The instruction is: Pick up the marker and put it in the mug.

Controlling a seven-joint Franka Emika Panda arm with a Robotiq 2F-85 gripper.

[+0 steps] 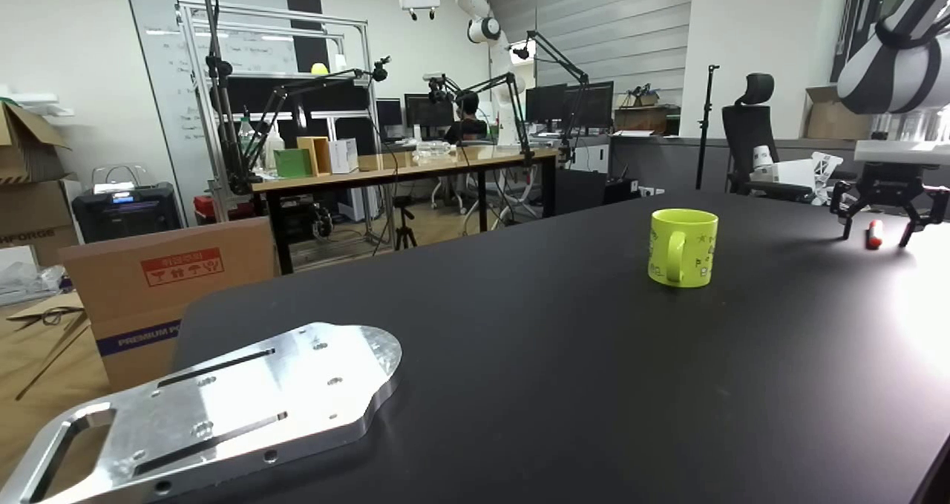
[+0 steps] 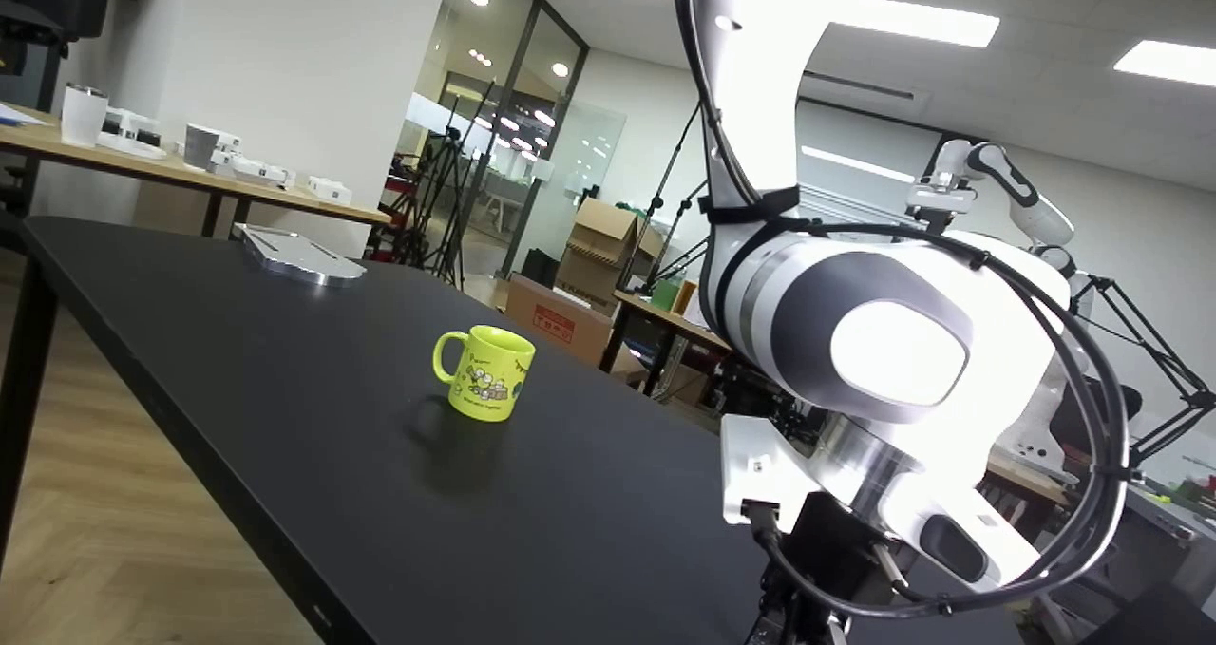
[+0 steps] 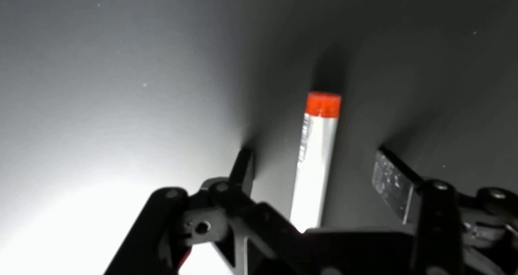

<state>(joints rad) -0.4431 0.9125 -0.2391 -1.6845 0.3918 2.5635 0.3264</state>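
- Looks to be at the grasp step: set around the marker (image 3: 315, 161), not yet gripping.
- Across the wrist view, left to right: shows a dark finger (image 3: 243, 167), then the marker lying on the table (image 3: 121, 64), then a second finger (image 3: 390, 182); spread wide, touching neither side of the barrel, grasping nothing.
- Seems to call next for drawing both fingers evenly onto the barrel, then lifting before heading to the mug (image 1: 692, 248), well apart; may risk knocking the rim if carried low.
- In an exterior view, left to right: shows a metal plate (image 1: 267, 387), the upright mug with handle facing the camera, then the gripper (image 1: 875, 238) straddling the marker, fingertips near the tabletop, without making any contact plain.
- In an exterior view: shows a printed drawing on the mug (image 2: 484, 384), with handle to the left, then the arm (image 2: 855, 341); gives no sight of the marker, cuts off the gripper at the bottom edge.
- In the wrist view alone: shows small print along the barrel; leaves out mug and plate.
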